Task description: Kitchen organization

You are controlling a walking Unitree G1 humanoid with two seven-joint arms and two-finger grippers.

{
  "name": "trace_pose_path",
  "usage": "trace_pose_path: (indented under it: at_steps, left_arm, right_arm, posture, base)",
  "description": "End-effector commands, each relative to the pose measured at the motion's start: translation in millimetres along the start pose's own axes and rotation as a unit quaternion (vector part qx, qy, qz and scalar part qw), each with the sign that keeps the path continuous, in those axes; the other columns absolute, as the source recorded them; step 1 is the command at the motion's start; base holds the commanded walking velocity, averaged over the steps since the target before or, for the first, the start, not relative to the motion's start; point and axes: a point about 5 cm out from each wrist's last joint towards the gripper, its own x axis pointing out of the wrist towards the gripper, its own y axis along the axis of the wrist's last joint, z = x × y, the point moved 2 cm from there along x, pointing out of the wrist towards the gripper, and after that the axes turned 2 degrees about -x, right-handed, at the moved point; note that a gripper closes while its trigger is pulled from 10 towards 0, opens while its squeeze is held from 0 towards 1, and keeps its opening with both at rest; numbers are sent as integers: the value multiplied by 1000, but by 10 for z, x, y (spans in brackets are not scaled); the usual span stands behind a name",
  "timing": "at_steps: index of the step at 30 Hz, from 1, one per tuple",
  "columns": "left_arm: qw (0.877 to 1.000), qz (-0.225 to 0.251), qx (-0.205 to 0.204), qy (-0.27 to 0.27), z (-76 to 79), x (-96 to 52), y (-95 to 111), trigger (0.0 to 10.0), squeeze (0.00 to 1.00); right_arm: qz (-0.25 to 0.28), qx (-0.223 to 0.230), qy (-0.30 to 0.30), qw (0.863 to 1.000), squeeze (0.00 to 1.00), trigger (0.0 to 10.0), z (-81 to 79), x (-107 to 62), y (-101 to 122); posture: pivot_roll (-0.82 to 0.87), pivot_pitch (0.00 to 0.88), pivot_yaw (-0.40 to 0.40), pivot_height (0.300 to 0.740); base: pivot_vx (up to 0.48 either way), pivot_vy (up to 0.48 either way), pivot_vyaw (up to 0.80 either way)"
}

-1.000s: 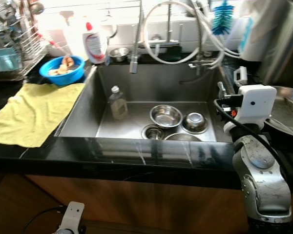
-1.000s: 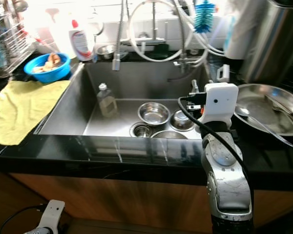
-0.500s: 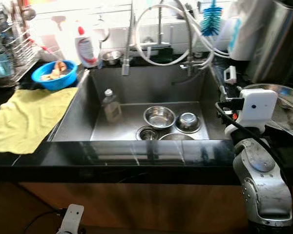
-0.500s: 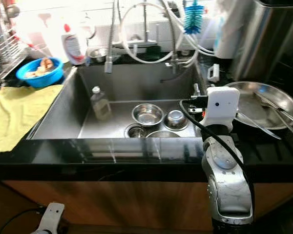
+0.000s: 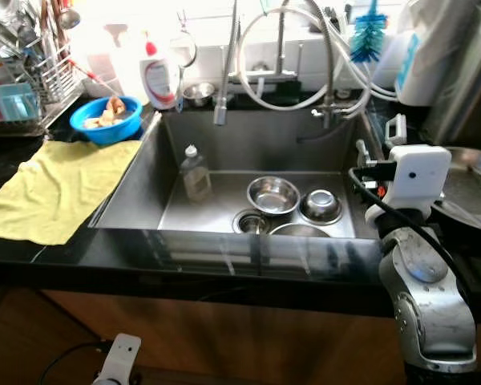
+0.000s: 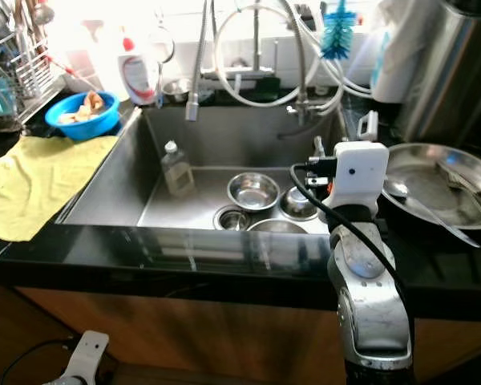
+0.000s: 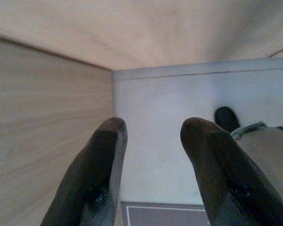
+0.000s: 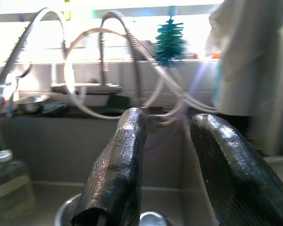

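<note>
— Where is the right tool [image 8: 162, 169]?
— Raised at the sink's [image 5: 136, 180] right rim, fingers apart, empty.
— The dishes?
— Steel bowls [image 5: 272, 193] on the sink floor, right of a bottle [image 5: 195, 172].
— The left tool [image 7: 151, 165]?
— Hanging low by the cabinet, fingers apart.

No legible text in any view. White detergent bottle [image 5: 162, 74], upper left of the left eye view behind the sink corner, carries a red-and-white label; its print is too small and overexposed to read.
</note>
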Motion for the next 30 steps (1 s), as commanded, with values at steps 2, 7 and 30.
trace_pose_path:
  at_steps: [2, 7, 30]
  left_arm:
    - [1000, -9, 1, 5, -27, -6, -37, 10000, 0]
    - [1000, -12, 2, 7, -42, -11, -58, 10000, 0]
    - [1000, -14, 3, 3, -13, -8, -65, 10000, 0]
  right_arm:
    - [15, 1, -1, 1000, 0, 10000, -6, -6, 78]
    - [16, -3, -3, 1000, 0, 10000, -1, -7, 85]
    - [20, -48, -114, 992, 0, 10000, 326, -560, 22]
  posture:
    - [-214, 0, 104, 740]
    - [-212, 0, 104, 740]
    - [-225, 0, 100, 740]
  base:
    - [0, 0, 0]
    - [0, 0, 0]
    - [0, 0, 0]
